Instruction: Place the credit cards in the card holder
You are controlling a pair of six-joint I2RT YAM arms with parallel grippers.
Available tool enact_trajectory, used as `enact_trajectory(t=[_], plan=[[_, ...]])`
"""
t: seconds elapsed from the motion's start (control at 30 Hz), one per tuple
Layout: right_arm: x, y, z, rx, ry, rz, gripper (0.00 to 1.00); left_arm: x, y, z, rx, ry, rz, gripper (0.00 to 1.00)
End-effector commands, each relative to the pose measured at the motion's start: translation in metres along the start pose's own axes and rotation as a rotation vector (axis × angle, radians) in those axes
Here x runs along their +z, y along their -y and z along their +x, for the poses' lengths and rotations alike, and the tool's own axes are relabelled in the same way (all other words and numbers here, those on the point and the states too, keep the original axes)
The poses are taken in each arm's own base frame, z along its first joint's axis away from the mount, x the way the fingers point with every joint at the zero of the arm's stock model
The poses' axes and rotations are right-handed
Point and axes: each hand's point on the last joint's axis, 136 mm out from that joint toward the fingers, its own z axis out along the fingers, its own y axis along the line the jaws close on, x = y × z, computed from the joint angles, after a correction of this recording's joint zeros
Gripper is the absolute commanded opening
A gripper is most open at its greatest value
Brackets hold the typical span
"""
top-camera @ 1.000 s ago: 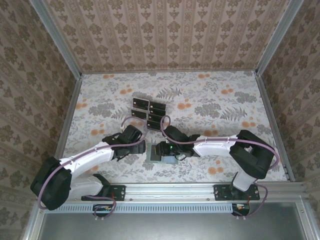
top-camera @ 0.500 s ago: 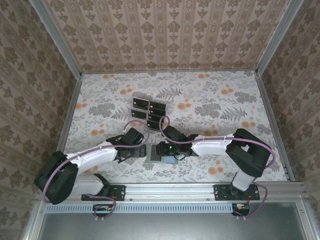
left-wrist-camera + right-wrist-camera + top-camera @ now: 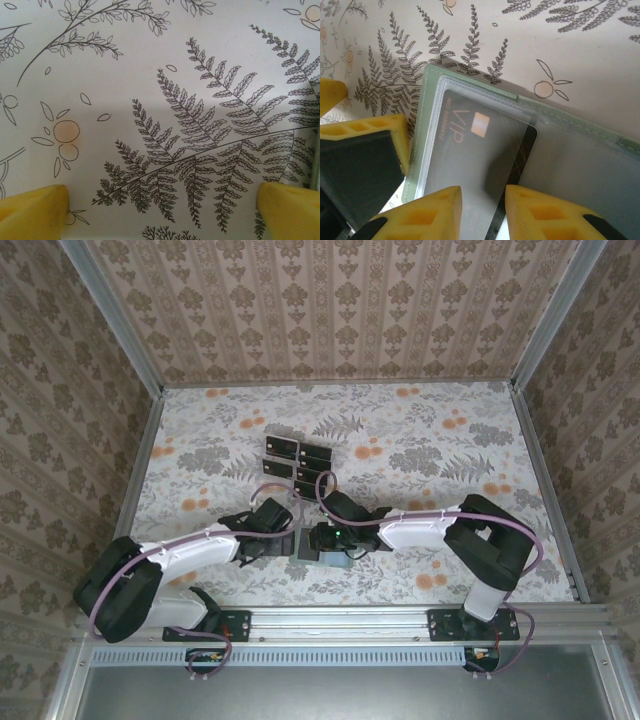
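Holding the right gripper part open over the credit card [image 3: 480, 135], half inside the card holder [image 3: 580, 165] lying front-centre on the table [image 3: 450, 440]. Leaving the left gripper [image 3: 162, 205] splayed open beside it, so probably risking shoving the loose holder or snagging a corner.

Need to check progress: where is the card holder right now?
In the top view the card holder lies near the table's front edge, centre, under the right fingers, just right of the left fingers.
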Motion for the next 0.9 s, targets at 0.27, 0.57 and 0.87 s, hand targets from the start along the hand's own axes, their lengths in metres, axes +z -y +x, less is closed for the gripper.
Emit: enact_trajectory(t=[0.27,0.57,0.87], plan=[[-0.021,-0.015,-0.013,-0.004,0.036,-0.028,0.32,0.011,0.013,0.020,-0.019,-0.049,0.053,0.99],[-0.033,0.013,-0.016,0.042,0.067,0.049,0.32,0.011,0.012,0.025,-0.024,-0.047,0.061,0.99],[-0.015,0.016,-0.012,0.063,0.034,0.039,0.31,0.013,0.013,0.027,-0.023,-0.047,0.066,0.99]])
